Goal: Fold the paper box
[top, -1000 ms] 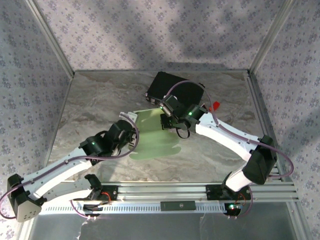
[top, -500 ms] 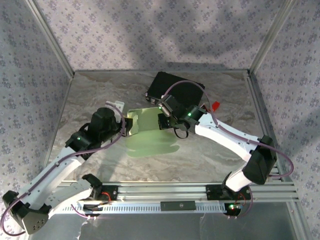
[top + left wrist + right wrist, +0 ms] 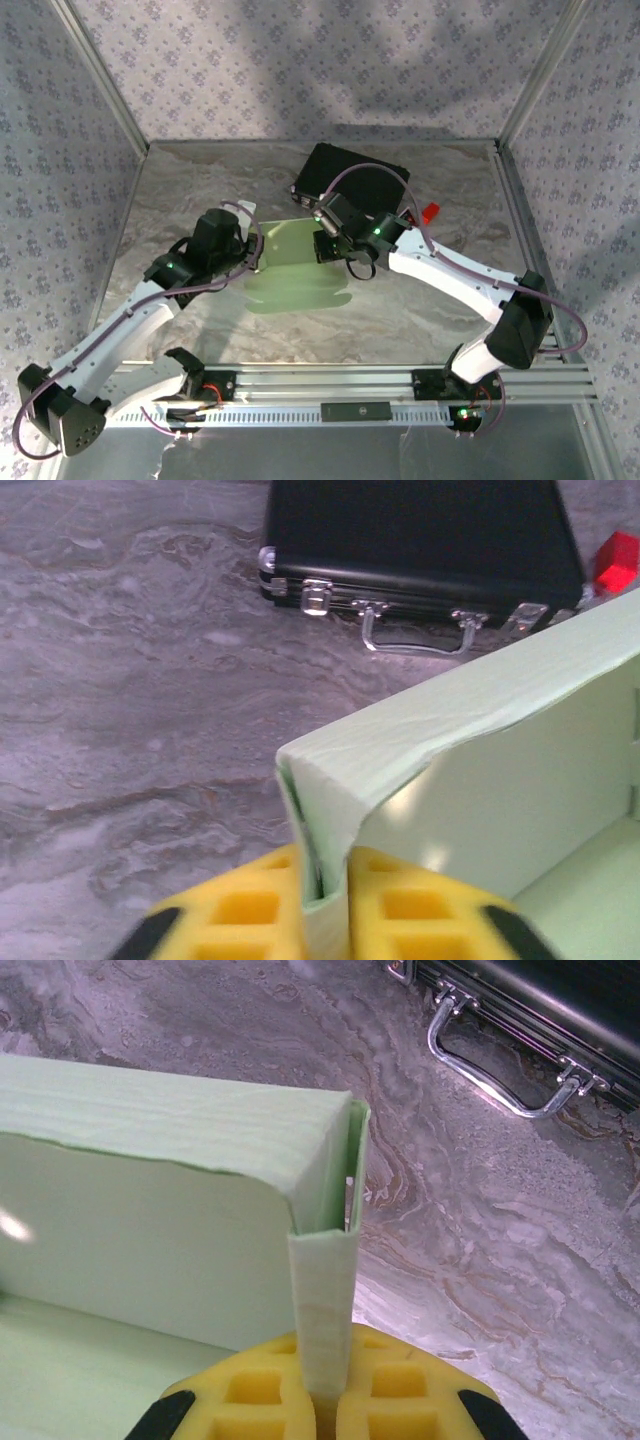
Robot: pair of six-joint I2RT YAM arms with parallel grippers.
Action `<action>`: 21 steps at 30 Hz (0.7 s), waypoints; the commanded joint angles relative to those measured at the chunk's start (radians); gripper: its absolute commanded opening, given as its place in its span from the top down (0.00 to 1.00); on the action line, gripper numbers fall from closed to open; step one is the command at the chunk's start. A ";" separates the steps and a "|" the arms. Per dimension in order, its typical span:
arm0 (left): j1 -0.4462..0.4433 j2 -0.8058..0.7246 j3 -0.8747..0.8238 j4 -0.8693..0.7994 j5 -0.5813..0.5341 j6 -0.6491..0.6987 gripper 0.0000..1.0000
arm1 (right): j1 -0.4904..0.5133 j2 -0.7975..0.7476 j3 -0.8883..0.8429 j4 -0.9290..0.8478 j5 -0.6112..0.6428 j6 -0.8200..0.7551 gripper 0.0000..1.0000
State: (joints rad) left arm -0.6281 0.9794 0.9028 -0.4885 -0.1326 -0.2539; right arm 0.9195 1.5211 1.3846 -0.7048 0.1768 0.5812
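Left wrist shows your left fingers (image 3: 240,910) clamped on a raised corner of the paper box (image 3: 500,770), right fingers (image 3: 250,1395) likewise; the tabbed flap (image 3: 295,292) beside them lies unfolded.

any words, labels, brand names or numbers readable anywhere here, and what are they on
No text can be read.
paper box: plain pale green, no print.
black case: no label or brand on the sides that show.
dark plate at the bottom of the overhead view: may carry marks, too small to read.
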 commanded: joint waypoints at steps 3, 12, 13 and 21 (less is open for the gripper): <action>-0.034 0.008 0.019 0.022 -0.104 0.020 1.00 | 0.027 0.002 0.042 -0.004 0.005 0.003 1.00; -0.108 0.036 0.000 0.066 -0.224 0.012 1.00 | 0.072 0.029 0.076 -0.024 0.045 0.015 1.00; -0.126 0.040 0.000 0.069 -0.265 0.007 1.00 | 0.077 0.031 0.076 -0.022 0.047 0.017 1.00; -0.149 0.067 0.008 0.070 -0.327 -0.010 0.95 | 0.093 0.042 0.100 -0.041 0.062 0.027 1.00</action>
State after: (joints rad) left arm -0.7742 1.0363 0.9024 -0.4656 -0.4377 -0.2737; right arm 0.9760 1.5654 1.4303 -0.7494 0.2840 0.6186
